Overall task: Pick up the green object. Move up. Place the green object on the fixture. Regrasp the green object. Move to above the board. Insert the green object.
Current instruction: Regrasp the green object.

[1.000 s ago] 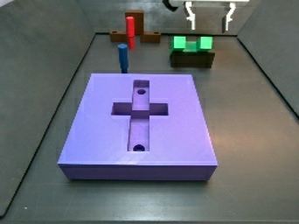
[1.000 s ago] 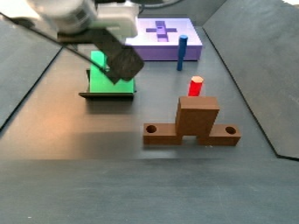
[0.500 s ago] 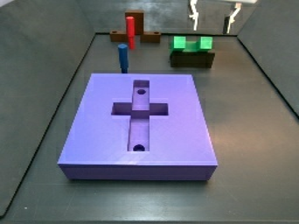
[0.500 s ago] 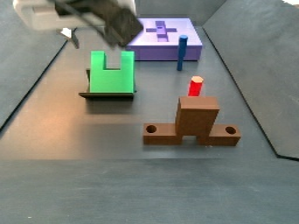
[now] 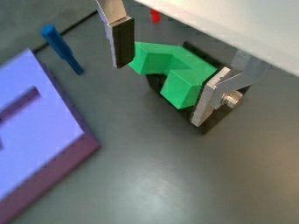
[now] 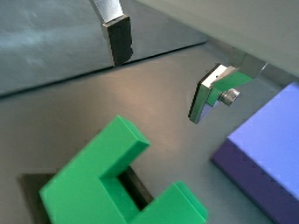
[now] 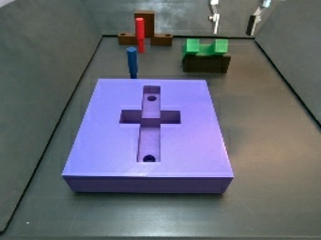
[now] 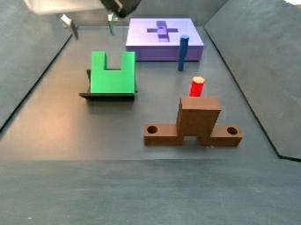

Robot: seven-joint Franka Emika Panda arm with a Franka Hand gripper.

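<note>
Around me is a dark grey worktop [image 7: 269, 141] with low dark walls rising at its edges. The biggest thing on it is the large flat purple rectangular board [image 7: 150, 131], with its cross-shaped recess and two round holes; a wrist view catches only its corner [image 5: 30, 114]. Beside the board stands a thin blue peg [image 7: 130, 62], and toward the far wall a brown stepped base [image 8: 194, 121] stands next to a short red peg [image 8: 198, 86].

The bright green chunky U-shaped block [image 8: 112, 72] rests on the small dark olive-brown fixture [image 8: 108, 95], its two prongs pointing toward the purple board; both wrist views show it below me [image 5: 170, 70] [image 6: 111, 188].

My jaws [image 5: 163, 66] hang spread wide above the green block, released and holding nothing; one silver finger [image 5: 118, 35] and its partner [image 5: 216, 92] stand clear of the block on either side.

A second ago I was at about the same height; since then I have moved a little sideways, so that in both side views only my fingertips show at the upper edge [image 7: 238, 14] [image 8: 88, 16]. The block has stayed put on the fixture.
</note>
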